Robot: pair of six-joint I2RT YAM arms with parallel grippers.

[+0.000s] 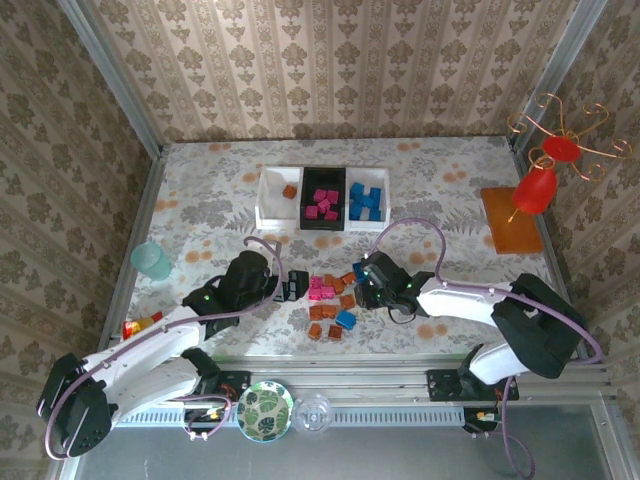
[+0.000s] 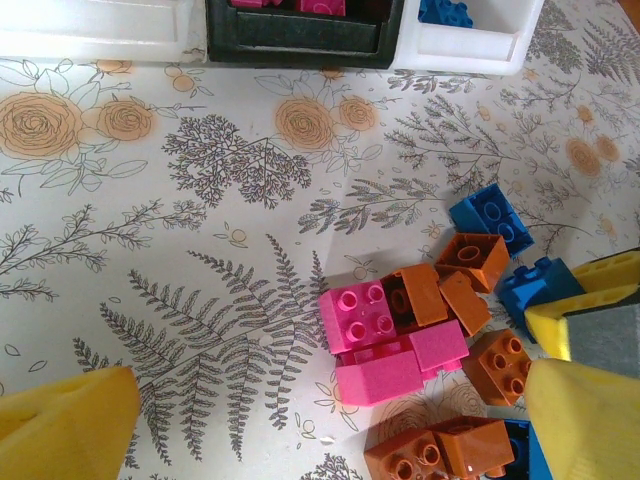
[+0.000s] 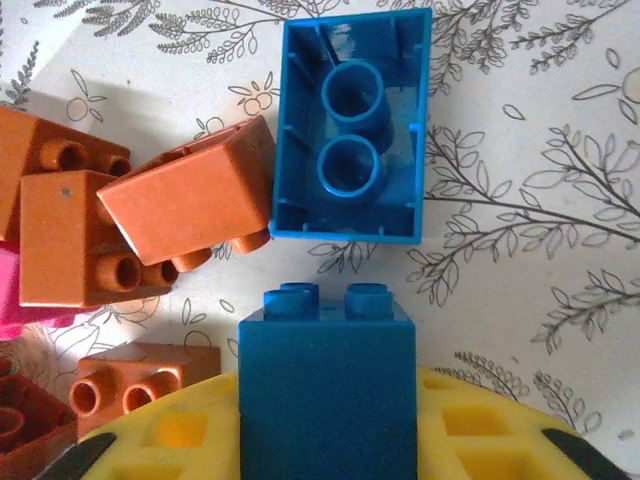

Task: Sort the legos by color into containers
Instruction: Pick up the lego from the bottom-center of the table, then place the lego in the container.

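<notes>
Your right pincer (image 1: 363, 282) was clenched on a blue brick (image 3: 327, 385). The brick sat between the yellow pads (image 3: 480, 420) with its studs pointing away from the wrist. Just ahead of it a second blue piece (image 3: 350, 130) lay hollow side up on the worktop (image 3: 540, 200), hard against a tipped orange brick (image 3: 190, 200).

Your left pincer (image 1: 293, 285) was released, with its fingers (image 2: 60, 425) spread wide and nothing between them. It was well above the floral surface at the left edge of the loose legos (image 1: 330, 298). That pile of magenta, orange and blue bricks lay between the two pincers, near the front of the worktop.

The containers (image 1: 300, 222) stood in a row farther back, well apart from the pile. The left white bin (image 1: 270, 205) held one orange piece (image 1: 289, 190). The black middle bin (image 1: 322, 228) held several magenta bricks (image 1: 323, 203), and the right white bin (image 1: 368, 226) held blue ones (image 1: 366, 200).

A teal cup (image 1: 152, 260) stood off to the left.
</notes>
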